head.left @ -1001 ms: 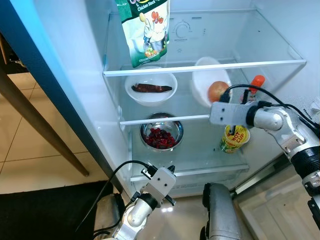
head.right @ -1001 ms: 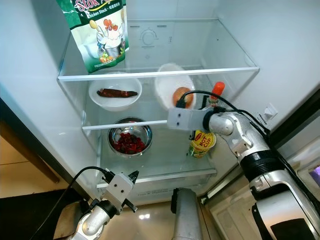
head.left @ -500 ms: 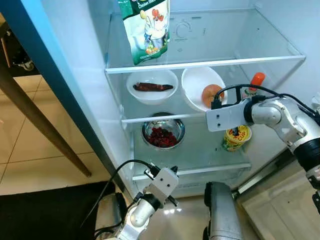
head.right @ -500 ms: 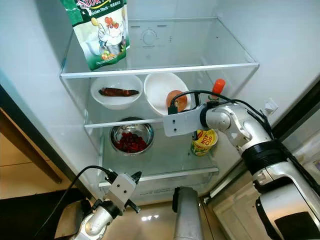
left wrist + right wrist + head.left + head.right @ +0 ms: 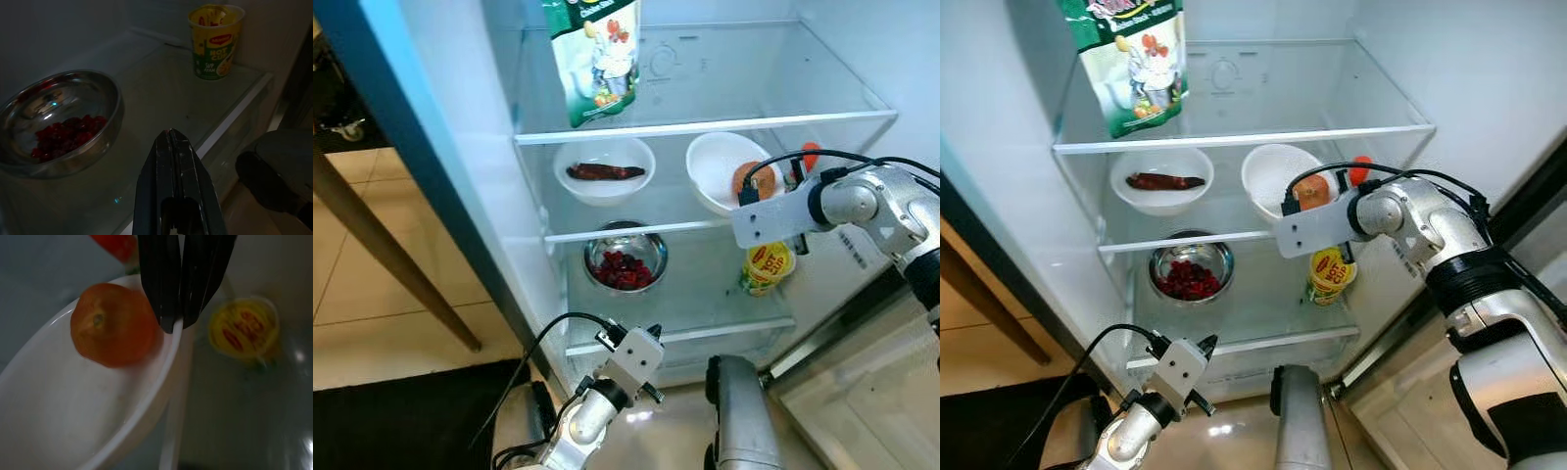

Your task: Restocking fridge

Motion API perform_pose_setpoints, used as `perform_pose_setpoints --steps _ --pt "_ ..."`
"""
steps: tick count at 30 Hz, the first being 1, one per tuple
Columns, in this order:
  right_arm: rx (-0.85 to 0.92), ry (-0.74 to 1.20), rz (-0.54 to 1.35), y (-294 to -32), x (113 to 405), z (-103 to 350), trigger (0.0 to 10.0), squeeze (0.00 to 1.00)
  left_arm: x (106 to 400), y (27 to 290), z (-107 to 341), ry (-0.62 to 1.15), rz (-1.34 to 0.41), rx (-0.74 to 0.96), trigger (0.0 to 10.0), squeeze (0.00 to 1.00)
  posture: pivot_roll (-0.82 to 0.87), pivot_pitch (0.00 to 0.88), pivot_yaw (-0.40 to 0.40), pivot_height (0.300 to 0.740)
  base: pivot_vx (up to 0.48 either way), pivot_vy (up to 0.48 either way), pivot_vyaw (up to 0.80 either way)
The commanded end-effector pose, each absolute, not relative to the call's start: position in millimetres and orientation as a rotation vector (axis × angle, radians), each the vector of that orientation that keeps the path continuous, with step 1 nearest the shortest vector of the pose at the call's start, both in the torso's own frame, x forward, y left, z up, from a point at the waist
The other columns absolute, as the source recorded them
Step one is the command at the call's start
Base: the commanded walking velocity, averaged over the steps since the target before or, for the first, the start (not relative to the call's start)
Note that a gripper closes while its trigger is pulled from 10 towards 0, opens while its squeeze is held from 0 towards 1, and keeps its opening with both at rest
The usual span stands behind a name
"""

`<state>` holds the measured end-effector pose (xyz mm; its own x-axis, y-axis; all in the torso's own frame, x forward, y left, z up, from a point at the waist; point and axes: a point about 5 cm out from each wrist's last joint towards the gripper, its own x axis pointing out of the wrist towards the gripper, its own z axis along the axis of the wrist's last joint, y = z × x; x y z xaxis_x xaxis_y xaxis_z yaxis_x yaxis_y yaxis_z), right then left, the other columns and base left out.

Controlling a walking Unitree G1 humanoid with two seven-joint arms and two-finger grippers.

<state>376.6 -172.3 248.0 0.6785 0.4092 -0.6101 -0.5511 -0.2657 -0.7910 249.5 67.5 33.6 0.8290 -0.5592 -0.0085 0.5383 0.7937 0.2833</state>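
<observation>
My right gripper [image 5: 177,323] was pinched on the rim of the white bowl [image 5: 73,431], centre-right of the head view on the middle shelf, so the tomato [image 5: 113,325] rode inside. My left gripper [image 5: 172,139], fingers together, hung idle below.

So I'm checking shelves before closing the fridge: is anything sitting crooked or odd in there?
Yes: the white bowl with the tomato is tipped on the middle shelf, its rim pinched by the right gripper. Nothing looks spilled.
</observation>
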Motion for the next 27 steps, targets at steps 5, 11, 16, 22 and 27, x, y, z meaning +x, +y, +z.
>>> perform_pose_setpoints --steps 5,11,16,22,27 --pt "-1.614 0.125 1.007 -159.4 374.4 237.5 0.0 0.00 245.3 62.7 28.3 -0.057 -0.598 0.268 10.0 0.00 -0.10 0.175 -0.057 0.415 0.000 0.000 0.00" --pt "-1.743 0.159 0.949 -160.3 383.0 243.7 0.0 0.00 245.9 62.3 28.6 -0.059 -0.599 0.268 10.0 0.00 -0.10 0.174 -0.056 0.415 0.000 0.000 0.00" --pt "-1.799 0.166 0.947 -154.8 385.4 246.3 0.0 0.00 245.9 62.0 28.5 -0.059 -0.599 0.268 10.0 0.00 -0.10 0.174 -0.056 0.415 0.000 0.000 0.00" --pt "-1.852 0.202 0.964 -150.4 386.8 242.0 0.0 0.00 245.9 60.4 28.7 -0.060 -0.599 0.265 10.0 0.00 -0.10 0.171 -0.066 0.415 0.000 0.000 0.00" --pt "-1.910 0.281 0.906 -160.3 394.0 235.7 0.0 0.00 245.7 59.2 28.9 -0.062 -0.598 0.264 10.0 0.00 -0.10 0.169 -0.071 0.415 0.000 0.000 0.00"
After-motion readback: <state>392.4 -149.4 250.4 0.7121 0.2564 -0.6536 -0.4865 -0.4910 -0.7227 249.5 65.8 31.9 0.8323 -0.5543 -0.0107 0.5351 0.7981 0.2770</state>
